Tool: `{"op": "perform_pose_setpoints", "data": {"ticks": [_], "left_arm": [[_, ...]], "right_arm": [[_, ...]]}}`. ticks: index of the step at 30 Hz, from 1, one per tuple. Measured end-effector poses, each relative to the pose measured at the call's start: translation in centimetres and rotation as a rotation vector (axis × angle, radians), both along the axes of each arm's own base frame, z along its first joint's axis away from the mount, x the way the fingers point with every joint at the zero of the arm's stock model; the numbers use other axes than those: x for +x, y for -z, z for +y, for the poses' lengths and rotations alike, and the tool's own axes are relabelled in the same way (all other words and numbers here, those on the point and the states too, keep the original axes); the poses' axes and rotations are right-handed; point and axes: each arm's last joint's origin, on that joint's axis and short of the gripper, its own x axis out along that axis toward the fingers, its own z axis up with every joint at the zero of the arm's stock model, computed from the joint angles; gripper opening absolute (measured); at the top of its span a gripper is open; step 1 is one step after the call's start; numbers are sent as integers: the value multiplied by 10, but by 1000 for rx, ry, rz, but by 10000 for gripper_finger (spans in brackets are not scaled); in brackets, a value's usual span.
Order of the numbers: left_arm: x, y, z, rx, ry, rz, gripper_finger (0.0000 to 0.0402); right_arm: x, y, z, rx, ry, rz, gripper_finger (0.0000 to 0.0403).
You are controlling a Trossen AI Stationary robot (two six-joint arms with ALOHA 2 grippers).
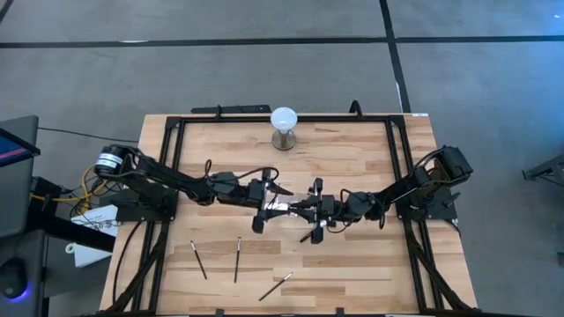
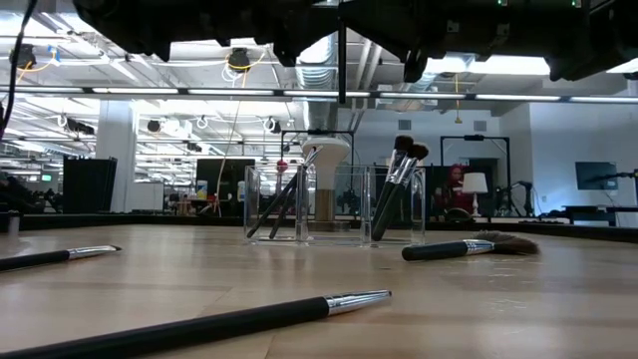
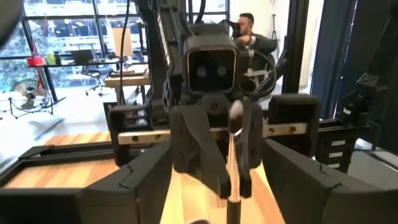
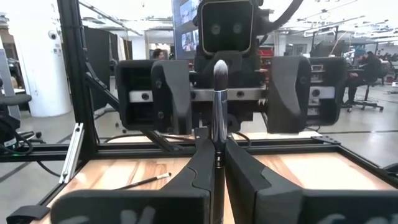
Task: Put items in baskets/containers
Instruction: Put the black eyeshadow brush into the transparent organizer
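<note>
I saw the holder (image 2: 334,204) mid-counter (image 1: 352,264) with brushes (image 2: 391,194) in it, the globe (image 1: 284,119) behind and three brushes (image 1: 236,260) in front.

both arms reach in to mid-table, wrists facing each other. the left gripper (image 1: 267,208) is half open and closing; the right gripper (image 1: 310,211) is clamped on a brush (image 4: 218,99).

Clear holder (image 2: 334,204) stood mid-table, brushes (image 2: 399,189) leaning inside. Fan brush (image 2: 469,247) lay beside it; three brushes (image 1: 236,259) lay near front edge. My right jaws pinched one brush (image 4: 219,102) upright.
</note>
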Motion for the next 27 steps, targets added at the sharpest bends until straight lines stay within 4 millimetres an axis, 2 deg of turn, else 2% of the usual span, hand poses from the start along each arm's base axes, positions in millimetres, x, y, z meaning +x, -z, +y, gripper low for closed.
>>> {"op": "perform_pose_setpoints", "data": {"ticks": [5,12,13,20,27], "left_arm": [[1,-2,1,-26,-19,-6,173],[2,-1,1,-24,-10,4,30],[2,-1,1,-24,-13,6,19],[-3,-3,5,-12,-58,69,27],[-34,-23,6,-40,-164,156,18]], "right_arm": [[0,0,0,-7,1,1,20],[0,0,-1,-8,9,3,37],[0,0,-1,-8,10,3,39],[-1,0,1,-52,65,9,51],[-4,1,7,-122,172,29,57]]}}
